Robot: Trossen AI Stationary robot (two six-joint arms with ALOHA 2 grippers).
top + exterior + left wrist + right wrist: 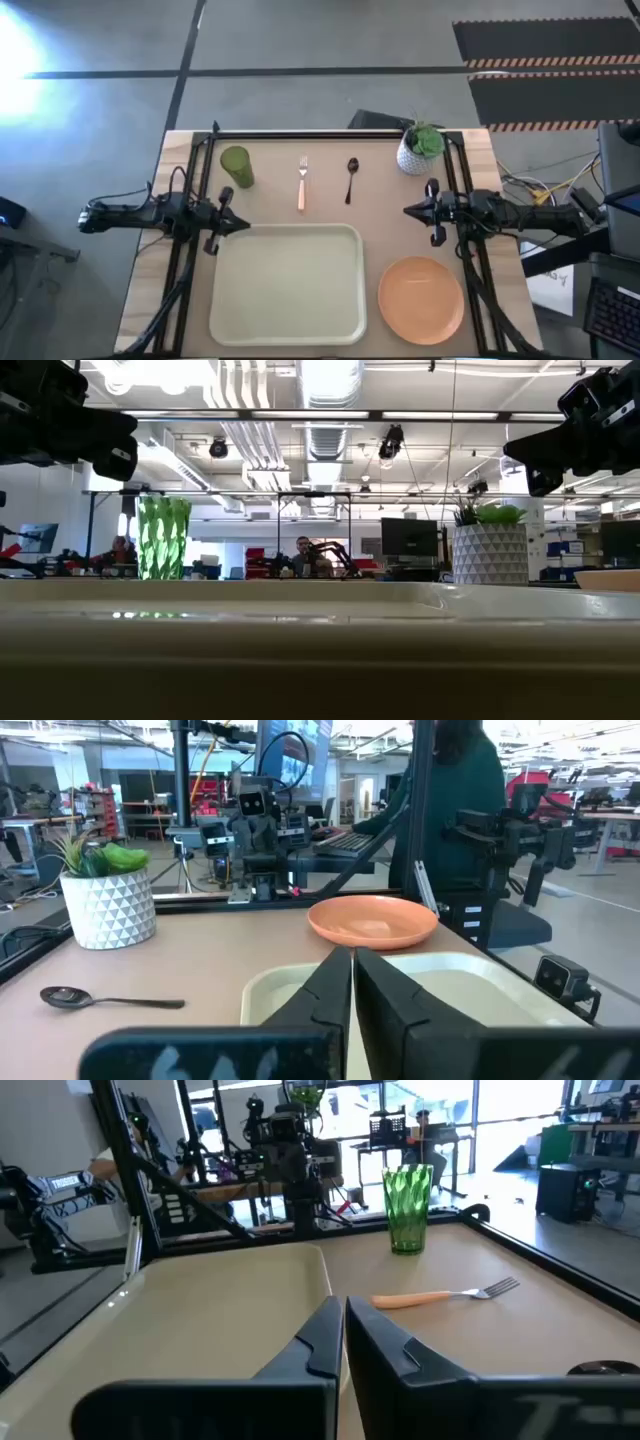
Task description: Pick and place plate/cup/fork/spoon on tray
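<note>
The pale tray [285, 285] lies at the near middle of the table. The orange plate [421, 298] rests flat to its right. The green cup [236, 166] stands upright at the far left. The orange-handled fork [302, 184] and the dark spoon [351, 179] lie side by side at the far middle. My left gripper [243, 226] hovers shut at the tray's far left corner and is empty. My right gripper [408, 211] hovers shut beyond the plate and is empty. In the left wrist view the spoon [108, 999] and the plate [372, 920] show.
A white textured pot with a green plant [418, 148] stands at the far right of the table. Dark rails run along the table's left, right and far edges. Bare table lies between the cutlery and the tray.
</note>
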